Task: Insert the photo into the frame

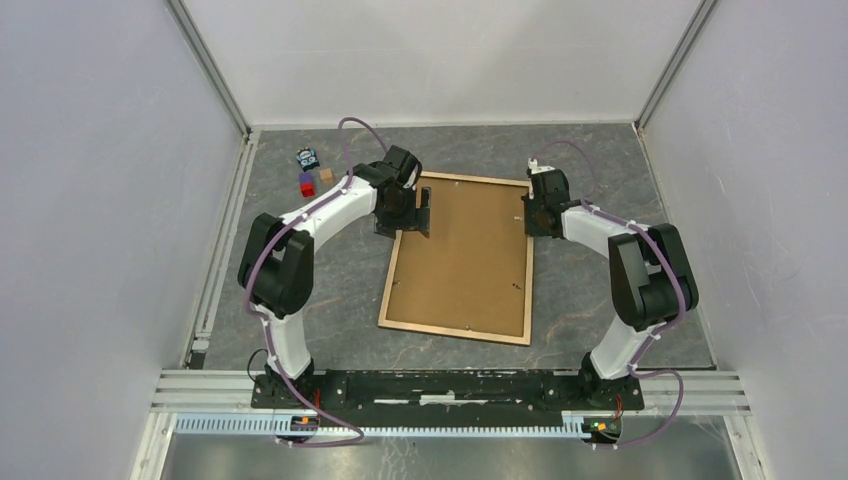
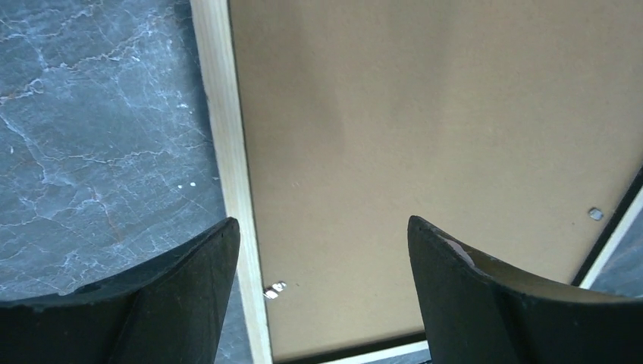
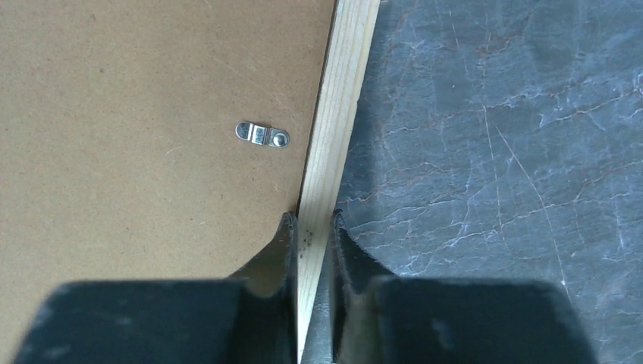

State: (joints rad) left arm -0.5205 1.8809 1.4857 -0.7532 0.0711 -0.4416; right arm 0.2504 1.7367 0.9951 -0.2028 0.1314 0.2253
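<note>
Where the two arms are bolted down at the near edge, a black mounting bar (image 1: 440, 385) sits on pale aluminium rails (image 1: 200, 392). Beyond it lies the worktop (image 1: 600, 290), a dark grey surface with white marble-like veining.

The frame (image 1: 452, 333) lies flat in the middle of the worktop, back side up and turned slightly clockwise. Its narrow light wood rails surround a brown backing board (image 1: 462, 255). A small metal turn clip (image 3: 261, 134) lies on the board just inside the right rail.

Toward the frame's far end, the right end effector (image 3: 311, 227) is clamped on the right rail, one finger on the board side and one on the worktop side. The left end effector (image 2: 324, 227) is near the far left corner with its fingers wide apart. One finger is over the left rail and the worktop, the other over the board. They touch nothing.

Farther back on the left, well apart from the frame, sit a red block (image 1: 307, 187), a purple block (image 1: 304, 178), a small brown cube (image 1: 326, 174) and a blue-and-black item (image 1: 307, 158).

Plain pale panels close in the space on three sides, with a white back wall (image 1: 440, 60) and aluminium corner posts (image 1: 215, 70).
</note>
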